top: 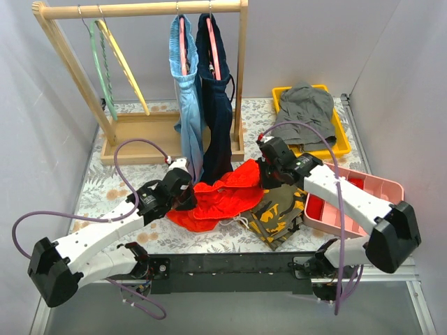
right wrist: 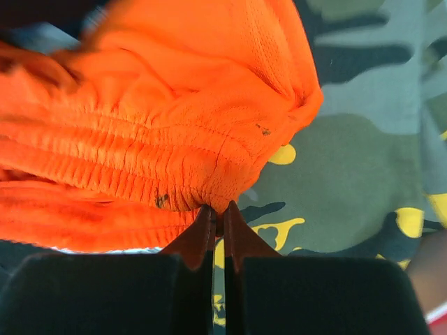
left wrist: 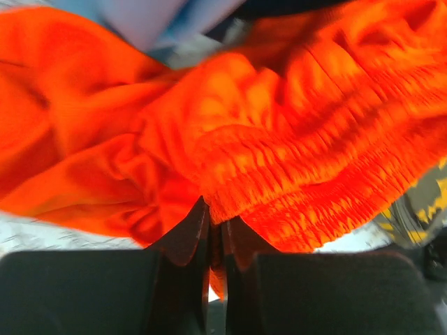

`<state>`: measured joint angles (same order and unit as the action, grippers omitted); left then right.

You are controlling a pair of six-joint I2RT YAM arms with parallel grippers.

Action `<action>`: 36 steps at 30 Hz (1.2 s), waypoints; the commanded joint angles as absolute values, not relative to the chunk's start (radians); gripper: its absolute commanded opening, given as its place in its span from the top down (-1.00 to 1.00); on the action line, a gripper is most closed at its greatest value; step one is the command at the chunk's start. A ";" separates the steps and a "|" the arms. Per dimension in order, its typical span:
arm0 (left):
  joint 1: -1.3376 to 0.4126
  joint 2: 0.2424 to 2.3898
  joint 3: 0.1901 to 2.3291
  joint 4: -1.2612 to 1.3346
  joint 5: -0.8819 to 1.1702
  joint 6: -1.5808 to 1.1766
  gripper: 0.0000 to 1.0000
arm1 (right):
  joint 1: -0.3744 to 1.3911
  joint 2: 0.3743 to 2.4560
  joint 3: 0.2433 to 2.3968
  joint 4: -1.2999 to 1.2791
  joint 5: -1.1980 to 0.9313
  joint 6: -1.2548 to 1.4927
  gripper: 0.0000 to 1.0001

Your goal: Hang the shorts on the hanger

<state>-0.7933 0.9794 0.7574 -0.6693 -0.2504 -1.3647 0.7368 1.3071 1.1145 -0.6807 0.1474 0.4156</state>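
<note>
So far: left pincer (left wrist: 216, 215) & right pincer (right wrist: 218, 211) each clamped on shorts (top: 223, 199) at waistband; hanger (top: 126, 66) well beyond both, bare, so threading not yet done.

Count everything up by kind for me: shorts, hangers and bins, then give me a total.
Shorts: 5, namely orange-red, camouflage, grey, light blue, navy
Hangers: 4, namely mint-green, pale-yellow, pink, second pink
Bins: 2, namely yellow, pink bin
Total: 11
</note>
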 commanded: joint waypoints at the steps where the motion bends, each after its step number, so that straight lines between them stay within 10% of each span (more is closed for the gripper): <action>1: -0.781 1.002 0.725 -0.466 -0.039 -1.344 0.66 | 0.710 1.359 1.026 -0.546 0.037 0.439 0.97; 6: -0.781 0.809 0.865 -0.584 0.122 -1.220 -0.04 | 0.710 1.338 1.035 -0.545 0.051 0.440 0.97; 13: -0.781 0.719 1.211 -0.664 0.120 -1.143 -0.16 | 0.710 1.347 1.055 -0.543 0.028 0.440 0.97; 26: -0.779 1.077 1.776 -0.785 -0.851 -0.950 -0.40 | 0.710 1.336 1.046 -0.546 0.018 0.430 0.97; 36: -0.616 1.314 1.982 -0.822 -0.840 -0.842 -0.47 | 0.710 1.319 1.032 -0.535 -0.023 0.419 0.97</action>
